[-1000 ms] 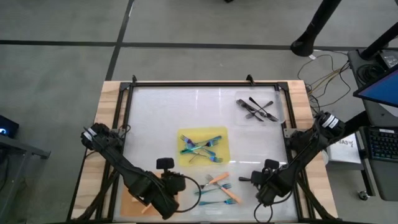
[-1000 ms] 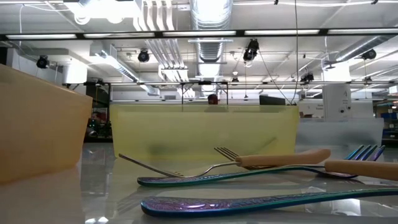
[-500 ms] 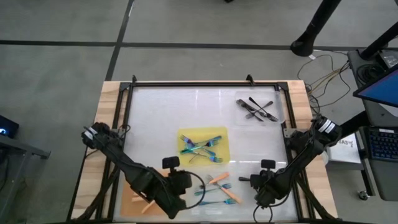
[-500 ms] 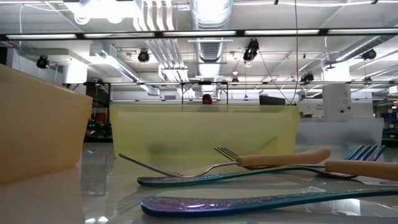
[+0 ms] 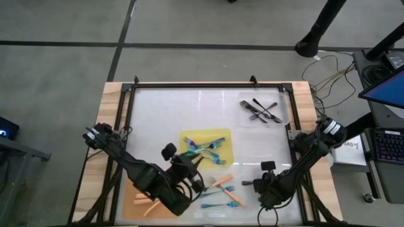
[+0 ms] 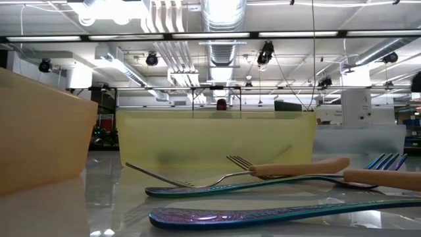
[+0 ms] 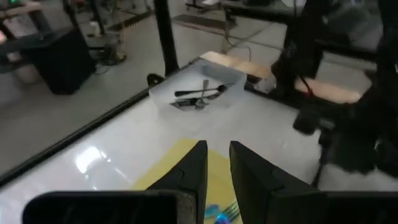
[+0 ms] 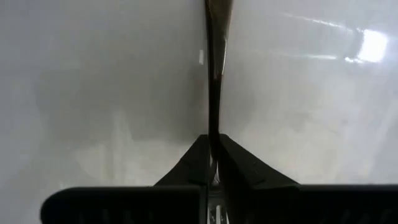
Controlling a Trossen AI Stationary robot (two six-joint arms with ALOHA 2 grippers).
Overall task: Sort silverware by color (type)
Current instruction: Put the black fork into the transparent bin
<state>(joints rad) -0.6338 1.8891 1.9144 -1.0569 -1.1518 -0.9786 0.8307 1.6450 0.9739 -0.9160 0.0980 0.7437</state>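
Gleaming iridescent forks point(image 6: 276, 214) (slim, curved)

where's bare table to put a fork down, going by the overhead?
Free: the far-left stretch between the table frame and the yellow bin, and the strip right of that bin, below the dark forks. Crowded: the near edge, where the left hand, loose orange-handled and blue-teal forks and right hand sit close.

blue-teal forks point(image 6: 276, 214) cut off at low view's right edge, orange bin point(image 5: 136, 205) partly under left arm
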